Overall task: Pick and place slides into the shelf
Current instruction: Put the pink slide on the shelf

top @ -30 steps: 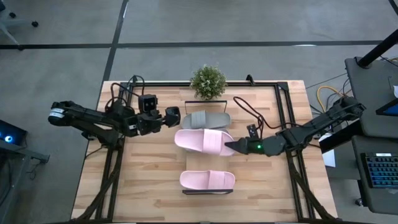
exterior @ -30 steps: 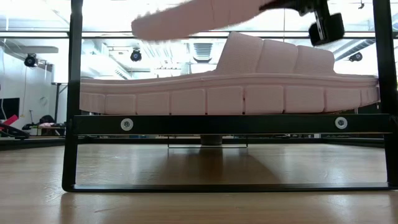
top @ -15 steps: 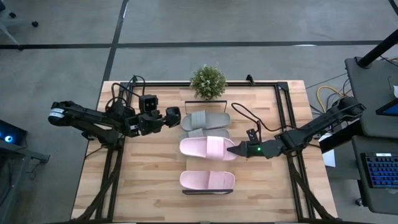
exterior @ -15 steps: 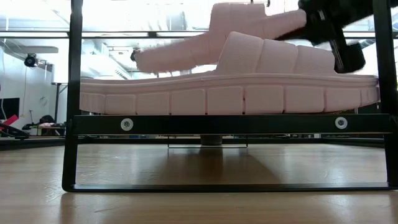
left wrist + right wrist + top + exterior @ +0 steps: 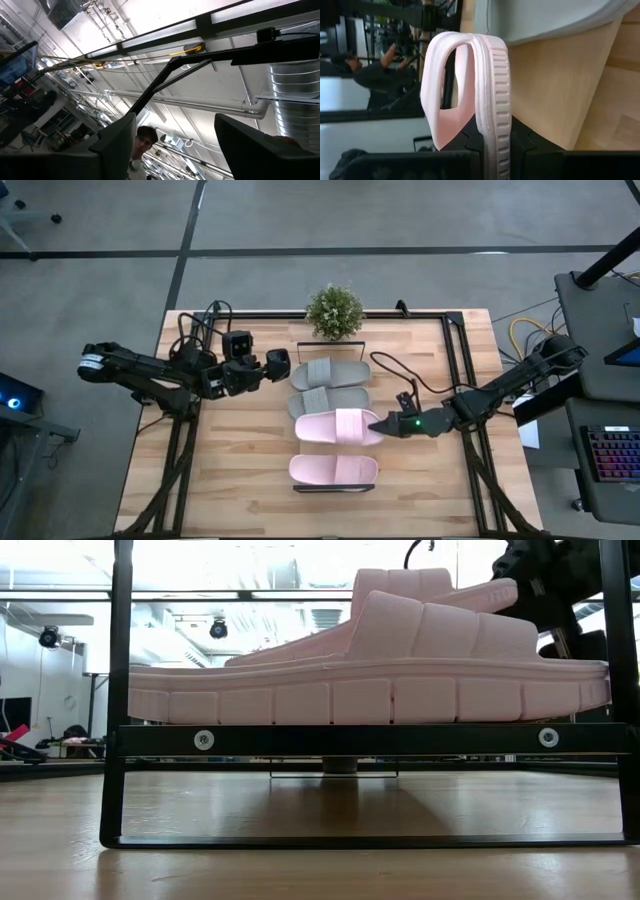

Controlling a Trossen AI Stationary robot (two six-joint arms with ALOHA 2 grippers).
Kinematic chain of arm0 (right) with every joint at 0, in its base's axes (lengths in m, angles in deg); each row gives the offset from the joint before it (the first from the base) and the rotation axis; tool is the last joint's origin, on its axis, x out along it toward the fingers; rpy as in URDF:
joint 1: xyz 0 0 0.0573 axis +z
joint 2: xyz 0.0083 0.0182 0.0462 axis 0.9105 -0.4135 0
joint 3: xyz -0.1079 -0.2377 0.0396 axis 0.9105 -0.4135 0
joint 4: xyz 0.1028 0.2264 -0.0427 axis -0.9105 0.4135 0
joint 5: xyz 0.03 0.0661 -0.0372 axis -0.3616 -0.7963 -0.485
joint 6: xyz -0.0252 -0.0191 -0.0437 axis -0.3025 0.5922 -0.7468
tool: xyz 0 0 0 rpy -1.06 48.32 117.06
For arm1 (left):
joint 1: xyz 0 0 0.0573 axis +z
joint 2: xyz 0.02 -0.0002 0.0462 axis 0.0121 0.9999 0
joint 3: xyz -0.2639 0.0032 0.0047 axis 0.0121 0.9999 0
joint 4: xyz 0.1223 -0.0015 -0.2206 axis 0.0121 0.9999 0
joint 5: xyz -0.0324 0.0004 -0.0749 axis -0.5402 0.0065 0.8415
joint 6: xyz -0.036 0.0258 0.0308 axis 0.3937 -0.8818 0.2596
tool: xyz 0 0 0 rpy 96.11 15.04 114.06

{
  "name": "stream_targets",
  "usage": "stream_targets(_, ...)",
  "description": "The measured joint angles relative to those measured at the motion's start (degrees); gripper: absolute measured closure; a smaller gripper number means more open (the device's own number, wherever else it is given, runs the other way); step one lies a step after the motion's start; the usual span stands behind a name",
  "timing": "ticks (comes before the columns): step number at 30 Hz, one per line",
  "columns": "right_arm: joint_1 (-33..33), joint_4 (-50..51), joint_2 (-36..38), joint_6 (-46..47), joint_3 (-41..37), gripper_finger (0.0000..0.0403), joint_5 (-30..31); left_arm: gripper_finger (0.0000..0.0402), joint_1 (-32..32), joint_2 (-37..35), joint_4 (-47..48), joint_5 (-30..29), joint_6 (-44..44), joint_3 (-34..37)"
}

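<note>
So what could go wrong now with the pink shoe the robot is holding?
The right hand grips the pink shoe only by one end, so it might tip or slip on release. The spot is tight, between the grey shoes and the other pink shoe, so it could bump one. The left hand waits open beside the grey shoes, so it probably won't get in the way.

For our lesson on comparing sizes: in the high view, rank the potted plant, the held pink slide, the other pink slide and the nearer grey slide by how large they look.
1. Held pink slide, gripped at one end by the right tool
2. Other pink slide and nearer grey slide, partly hidden: too alike to rank.
3. Potted plant
</note>
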State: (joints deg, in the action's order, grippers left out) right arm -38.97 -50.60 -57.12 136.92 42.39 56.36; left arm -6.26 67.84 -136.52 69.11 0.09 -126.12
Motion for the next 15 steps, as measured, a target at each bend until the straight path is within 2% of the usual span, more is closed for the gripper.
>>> stream_targets(4,0.0,0.1,0.0,-0.8,-0.1,0.0374,-1.7,0.0147,0.2,0.1,0.0,-0.3,0.0,0.0)
stream_targets(15,0.0,0.4,0.0,3.0,-2.7,0.0374,-1.7,0.0147,0.6,0.1,0.0,-0.8,0.0,-0.2)
